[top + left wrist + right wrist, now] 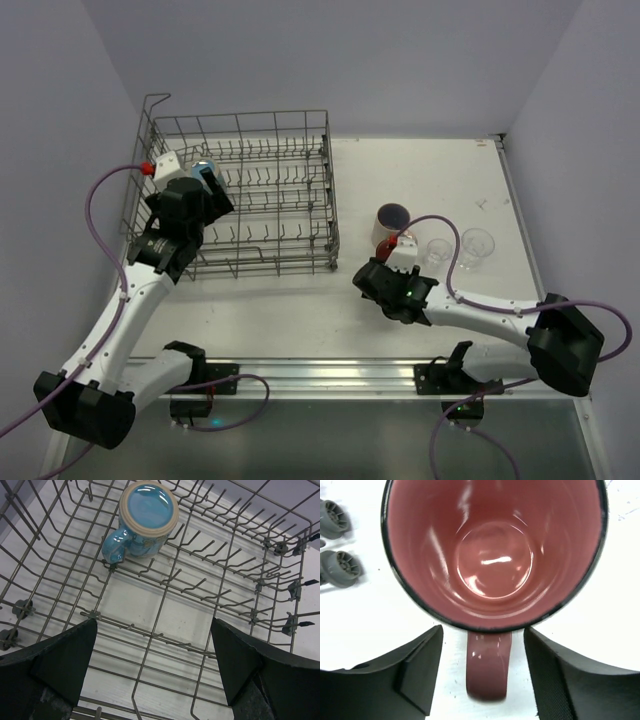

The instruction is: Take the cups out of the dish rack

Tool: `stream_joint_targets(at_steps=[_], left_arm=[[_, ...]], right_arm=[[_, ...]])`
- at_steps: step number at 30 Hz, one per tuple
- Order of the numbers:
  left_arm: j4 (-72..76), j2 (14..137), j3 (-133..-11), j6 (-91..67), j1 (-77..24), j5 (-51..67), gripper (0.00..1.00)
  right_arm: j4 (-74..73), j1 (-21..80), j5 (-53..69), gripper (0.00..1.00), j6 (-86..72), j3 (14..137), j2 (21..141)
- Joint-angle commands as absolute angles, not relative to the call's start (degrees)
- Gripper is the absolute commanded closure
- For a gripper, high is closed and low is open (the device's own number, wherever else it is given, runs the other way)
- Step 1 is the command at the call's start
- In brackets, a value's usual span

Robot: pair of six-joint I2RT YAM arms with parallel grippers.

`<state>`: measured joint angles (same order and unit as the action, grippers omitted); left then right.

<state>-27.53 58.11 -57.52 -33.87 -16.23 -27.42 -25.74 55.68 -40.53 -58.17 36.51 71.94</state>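
The dish rack (300,125) of grey wire stands at the back left. A blue handled cup (145,517) with a cream rim sits among its prongs at the far left (205,168). My left gripper (154,630) hangs open over the rack floor, short of that cup and holding nothing (212,185). A dark red mug (492,550) (392,222) stands upright on the table right of the rack. Its handle (487,667) lies between the fingers of my open right gripper (482,635), with a gap on each side. Two clear glass tumblers (437,250) (477,245) stand just right of the mug.
The rack's tall wire walls (30,575) and upright prongs (200,585) surround my left gripper. Two grey rack wheels (340,567) sit left of the red mug. The white table (420,170) ends at walls on the back and both sides.
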Motion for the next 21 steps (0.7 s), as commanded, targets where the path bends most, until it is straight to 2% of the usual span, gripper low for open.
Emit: stream_joint_targets(at_steps=[1,13,17,21], left_arm=[[-27.77,59.41,-59.23,-34.81,-15.82,-29.87,0.00],[-33.21,76.70,-74.59,-28.65,-10.12,-32.16,0.00],[-34.54,83.40,-78.83,-26.20,-7.31,-29.90,0.00],[-30.15,86.57,-80.68,-19.70,-5.89,-25.24,0.00]], right_arm=[[-29.26,57.74,-44.12,0.28,-62.31,39.37,68.91],[-48.24,66.09,-43.07,0.18,-66.19,46.66,51.26],[-49.57,67.06,-41.32,0.16,-63.56,47.29,47.12],[-43.62,67.06,-38.77,0.16,-58.02,44.30,42.37]])
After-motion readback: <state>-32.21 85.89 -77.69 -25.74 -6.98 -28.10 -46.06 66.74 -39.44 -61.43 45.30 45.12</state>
